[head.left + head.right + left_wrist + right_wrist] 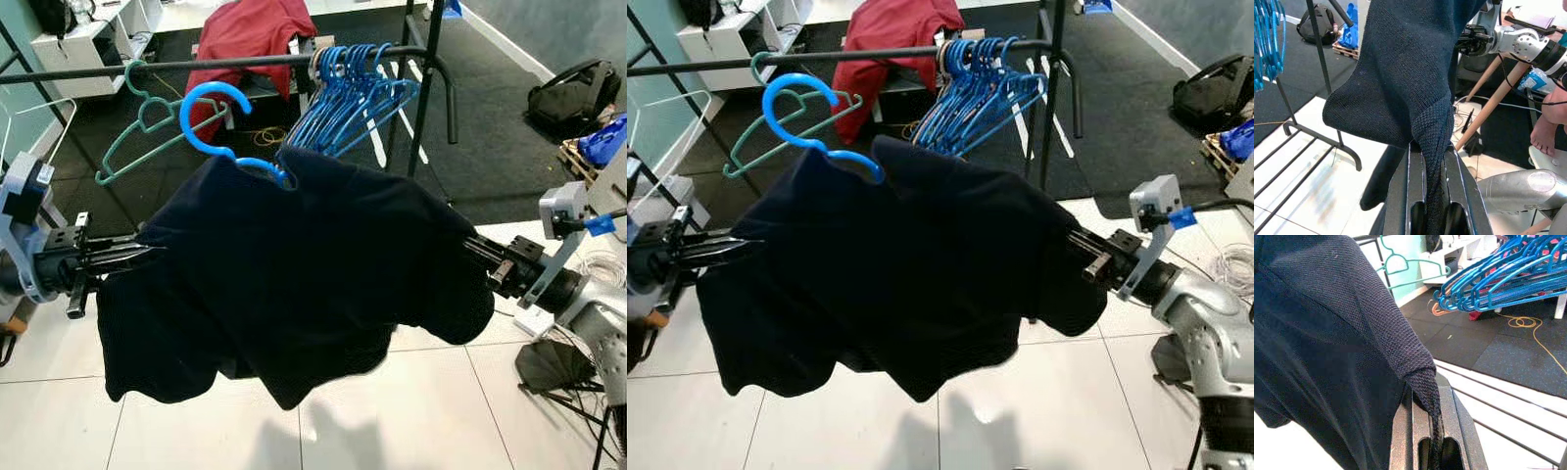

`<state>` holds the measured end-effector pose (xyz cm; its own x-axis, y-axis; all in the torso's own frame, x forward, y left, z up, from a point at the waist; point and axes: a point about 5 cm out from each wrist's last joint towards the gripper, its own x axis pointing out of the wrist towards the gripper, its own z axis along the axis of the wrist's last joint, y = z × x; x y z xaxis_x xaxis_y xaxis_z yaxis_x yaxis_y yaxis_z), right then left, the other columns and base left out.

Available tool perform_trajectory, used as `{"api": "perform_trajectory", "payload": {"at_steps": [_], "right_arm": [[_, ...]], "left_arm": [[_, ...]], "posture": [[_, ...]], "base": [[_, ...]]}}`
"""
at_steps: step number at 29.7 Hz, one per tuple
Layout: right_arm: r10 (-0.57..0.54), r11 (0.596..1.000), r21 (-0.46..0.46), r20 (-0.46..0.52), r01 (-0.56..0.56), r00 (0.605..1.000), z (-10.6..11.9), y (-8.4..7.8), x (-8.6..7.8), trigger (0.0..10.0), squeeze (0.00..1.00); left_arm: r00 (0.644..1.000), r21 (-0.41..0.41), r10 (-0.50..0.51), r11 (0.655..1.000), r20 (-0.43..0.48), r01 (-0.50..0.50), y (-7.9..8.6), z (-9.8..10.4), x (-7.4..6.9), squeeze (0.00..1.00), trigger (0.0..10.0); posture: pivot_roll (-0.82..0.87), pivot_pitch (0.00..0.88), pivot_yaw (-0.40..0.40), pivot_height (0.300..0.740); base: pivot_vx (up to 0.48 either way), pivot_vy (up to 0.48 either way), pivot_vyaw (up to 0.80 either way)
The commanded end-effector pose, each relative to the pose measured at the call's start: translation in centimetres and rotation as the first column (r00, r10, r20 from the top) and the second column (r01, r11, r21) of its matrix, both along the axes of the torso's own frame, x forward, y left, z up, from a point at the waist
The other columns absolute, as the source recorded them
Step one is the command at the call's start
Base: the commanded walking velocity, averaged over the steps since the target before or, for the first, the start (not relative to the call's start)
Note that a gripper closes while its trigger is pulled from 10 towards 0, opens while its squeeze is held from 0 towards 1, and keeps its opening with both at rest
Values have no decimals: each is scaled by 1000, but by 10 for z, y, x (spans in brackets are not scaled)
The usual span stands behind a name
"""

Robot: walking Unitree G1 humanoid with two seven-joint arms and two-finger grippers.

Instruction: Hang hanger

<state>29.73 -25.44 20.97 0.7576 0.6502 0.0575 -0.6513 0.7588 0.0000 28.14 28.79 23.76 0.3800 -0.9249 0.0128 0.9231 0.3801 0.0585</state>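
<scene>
Black clothes rail point(245, 63) behind; bright blue plastic hanger point(220, 127) inside dark navy knit garment point(294, 284), stretched between left gripper point(147, 253) and right gripper point(470, 245), both pinching fabric.

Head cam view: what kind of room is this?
Likely a lab or test space staged as a home: a clothes rail with blue hangers, loose cables on the tiled floor, and a backpack.
</scene>
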Motion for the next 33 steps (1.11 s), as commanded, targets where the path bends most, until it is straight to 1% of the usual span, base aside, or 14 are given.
{"api": "perform_trajectory", "payload": {"at_steps": [1,11,12,15,18,21,24,25,26,28,29,30,32,33], "right_arm": [[-129,992,5,19,129,991,-4,1,16,0,0],[-341,940,58,59,337,938,0,2,38,0,0],[-435,900,65,103,431,894,9,-7,42,0,0],[-475,880,62,125,471,871,14,-12,43,0,0],[-584,806,28,208,592,785,28,-32,43,0,0],[-620,755,-35,286,655,731,36,-38,41,0,0],[-623,746,-50,301,664,722,36,-38,41,0,0],[-621,743,-55,312,667,719,37,-35,41,0,0],[-621,743,-55,312,667,719,37,-35,41,0,0],[-602,747,-78,343,661,721,34,-22,43,0,0],[-584,753,-89,365,652,725,33,-11,44,0,0],[-560,762,-107,385,638,734,31,-1,45,0,0],[-545,768,-118,396,629,739,30,5,46,0,0],[-512,796,-124,385,593,768,25,17,47,0,0]], "left_arm": [[996,-13,84,996,5,-84,9,-7,3,0,10000],[968,-6,247,969,-36,-248,10,-36,14,0,10000],[950,51,303,952,-74,-300,11,-54,14,0,10000],[944,90,319,946,-88,-312,12,-61,12,0,10000],[902,249,423,886,-90,-390,21,-81,9,0,10000],[848,285,527,822,-51,-494,26,-84,13,0,10000],[837,286,546,809,-40,-514,27,-84,15,0,10000],[803,263,595,778,-17,-571,25,-81,21,0,10000],[803,263,595,778,-17,-571,25,-81,21,0,10000],[737,221,675,713,42,-666,15,-75,33,0,10000],[686,209,724,662,71,-720,10,-72,40,0,10000],[659,205,746,634,92,-746,5,-70,45,0,10000],[645,203,757,619,103,-759,3,-69,47,0,10000],[593,146,801,579,86,-802,-1,-64,52,0,10000]], "posture": [[-155,100,78,740],[-141,101,83,740],[-144,106,84,740],[-144,106,84,740],[-142,109,84,740],[-139,112,88,740],[-139,112,88,740],[-134,112,87,740],[-134,112,87,740],[-133,113,88,740],[-135,112,85,740],[-135,112,85,740],[-135,112,85,740],[-137,107,85,740]], "base": [[0,0,0],[0,0,0],[0,0,0],[0,0,0],[0,0,0],[0,0,0],[0,0,0],[0,0,0],[0,0,0],[0,0,0],[0,0,0],[0,0,0],[0,0,0],[0,0,0]]}}
